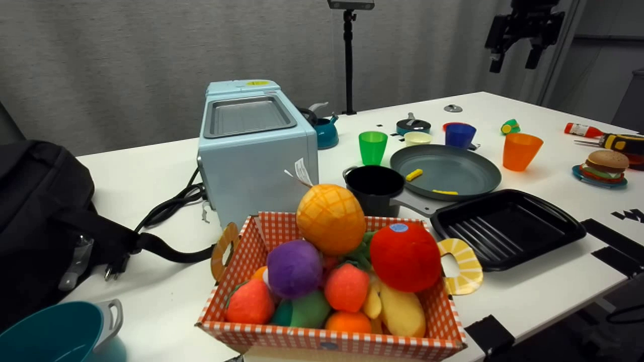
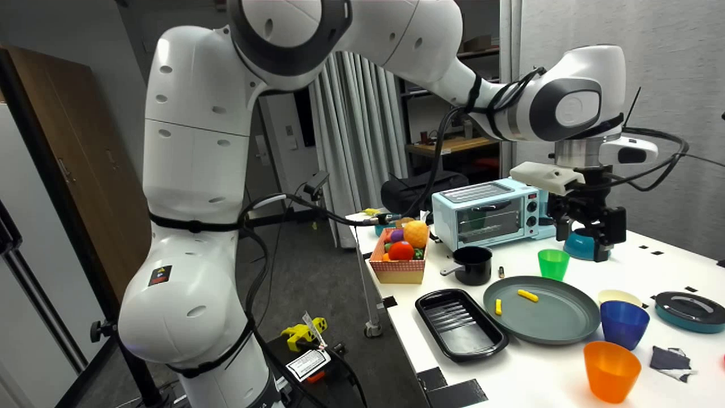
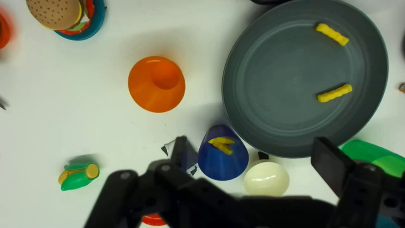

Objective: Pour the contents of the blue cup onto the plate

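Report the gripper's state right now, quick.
Robotiq gripper: open, holding nothing; the dark-blue plastic cup stands ungrasped.

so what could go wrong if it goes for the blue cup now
The open gripper might bump the plate or the cream bowl, as both sit close beside the blue cup. The yellow pieces inside the cup could miss the plate if it tips too early.
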Robot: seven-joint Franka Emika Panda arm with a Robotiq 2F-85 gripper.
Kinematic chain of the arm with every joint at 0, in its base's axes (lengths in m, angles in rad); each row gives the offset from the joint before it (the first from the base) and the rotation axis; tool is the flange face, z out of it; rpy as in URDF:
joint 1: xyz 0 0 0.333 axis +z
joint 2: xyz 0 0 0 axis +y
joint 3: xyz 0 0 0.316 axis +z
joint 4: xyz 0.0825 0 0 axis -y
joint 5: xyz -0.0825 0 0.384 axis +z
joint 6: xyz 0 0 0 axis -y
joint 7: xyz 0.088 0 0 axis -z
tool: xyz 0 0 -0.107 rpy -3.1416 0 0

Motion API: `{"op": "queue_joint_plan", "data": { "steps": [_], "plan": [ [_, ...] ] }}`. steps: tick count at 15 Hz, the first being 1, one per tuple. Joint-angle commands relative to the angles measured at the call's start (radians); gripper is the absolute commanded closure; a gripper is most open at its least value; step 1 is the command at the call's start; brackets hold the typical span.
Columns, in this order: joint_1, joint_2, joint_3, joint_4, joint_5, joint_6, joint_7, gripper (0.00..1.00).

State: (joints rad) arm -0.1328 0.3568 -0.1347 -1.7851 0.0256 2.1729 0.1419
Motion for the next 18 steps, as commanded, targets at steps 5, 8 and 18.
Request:
{"op": "queue_joint_plan", "data": {
  "steps": [5,8,18],
  "plan": [
    [0.013,0.205,-0.017,0.169,-0.012,0.087,0.111,0.0],
    [0.017,0.269,-0.034,0.237,-0.019,0.074,0.172,0.0],
    [0.01,0.239,-0.016,0.184,-0.007,0.058,0.129,0.0]
  ]
}}
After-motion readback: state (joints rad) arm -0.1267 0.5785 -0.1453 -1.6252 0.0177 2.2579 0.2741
